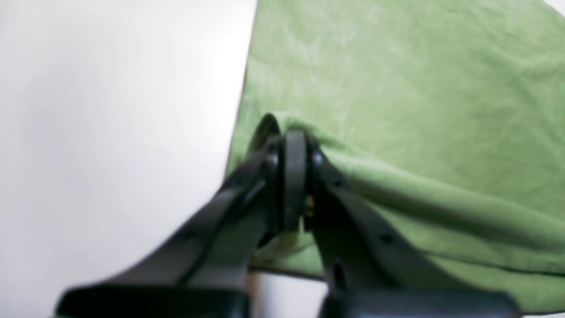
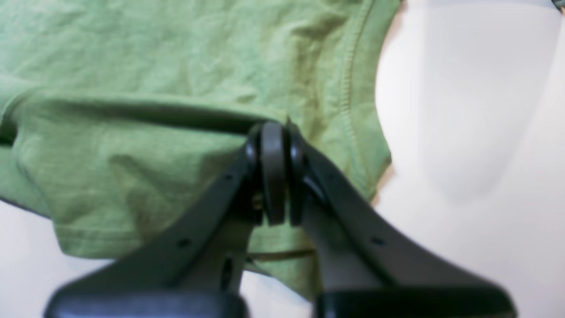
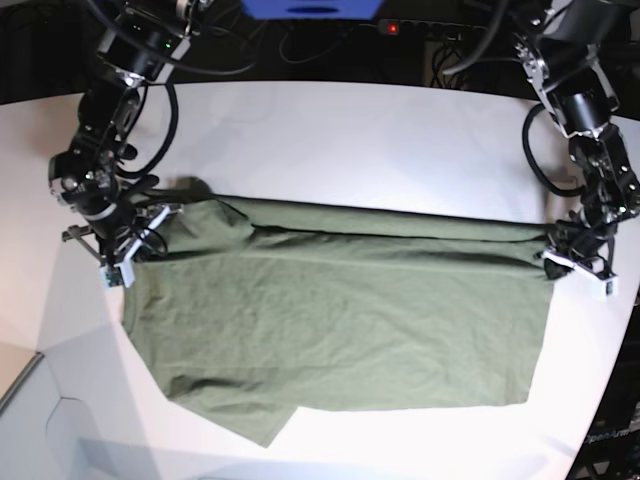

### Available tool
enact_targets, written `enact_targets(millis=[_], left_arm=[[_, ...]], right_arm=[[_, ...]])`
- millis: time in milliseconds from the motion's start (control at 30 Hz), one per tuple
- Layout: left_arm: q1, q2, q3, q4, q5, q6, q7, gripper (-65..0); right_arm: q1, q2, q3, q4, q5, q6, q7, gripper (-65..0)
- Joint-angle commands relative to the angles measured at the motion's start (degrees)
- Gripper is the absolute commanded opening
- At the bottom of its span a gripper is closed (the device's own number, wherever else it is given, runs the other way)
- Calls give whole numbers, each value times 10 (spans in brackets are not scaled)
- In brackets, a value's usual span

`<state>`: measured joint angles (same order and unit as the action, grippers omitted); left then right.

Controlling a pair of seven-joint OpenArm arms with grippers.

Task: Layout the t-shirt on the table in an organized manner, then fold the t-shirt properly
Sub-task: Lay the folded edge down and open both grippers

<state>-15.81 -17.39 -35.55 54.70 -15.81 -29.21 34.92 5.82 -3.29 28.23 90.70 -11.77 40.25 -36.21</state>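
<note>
Black pincers fill both wrist views. Left pincer (image 1: 293, 176): jaws closed tight on a raised fold of the t-shirt (image 1: 397, 88), at the cloth's side edge, bare worktop (image 1: 110, 132) just beyond. Right pincer (image 2: 273, 172): jaws likewise closed, pinching a ridge of the t-shirt (image 2: 132, 168) beside a stitched sleeve hem.

Base view: left pincer (image 3: 585, 262) holds the shirt end near the worktop's right edge; right pincer (image 3: 125, 250) holds the sleeve end near the left edge. T-shirt (image 3: 340, 320) lies spread across the middle of the worktop (image 3: 350, 130), a long fold drawn fairly taut between the two grips. One near corner sticks out askew toward the front edge.

Handling, by judgement: light, limp, creasy cloth; no stiffness, sags wherever unsupported. Matte weave, unlikely to slip from a firm pinch. Best held at hems and seams, both ends together, kept under tension.
</note>
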Motion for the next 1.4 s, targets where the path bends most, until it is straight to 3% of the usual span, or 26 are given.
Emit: enact_targets(millis=[0,833,900,1033,1133,1267,1367], left_arm=[[-23,-12,-1,-1,-8,-4,-13,-648],[-30,-20,-1,-19,-8,-4,-29,-643],[-30,-20,-1,-19,-8,-2,-29,-601],[-30,-20,-1,-18,-8,1,-29,-427],[-30,-20,-4,-17,-8,1,-29,-338],[-29,-20,-4,-10,-12,-4,-25,-240],[-3,-26,-5,34,-13,-4,-23,-218]], right_arm=[[13,4,-1,10,6,-2,13,-650],[31,14,-18,-18,5,-2,10,-650],[31,16,-18,-26,5,-2,9,-631],[27,18,-17,-22,5,-2,9,-471],[18,20,-17,-6,5,-2,11,-382],[16,21,-13,24,5,-2,9,-308],[-8,21,-1,63,7,-2,9,-295]])
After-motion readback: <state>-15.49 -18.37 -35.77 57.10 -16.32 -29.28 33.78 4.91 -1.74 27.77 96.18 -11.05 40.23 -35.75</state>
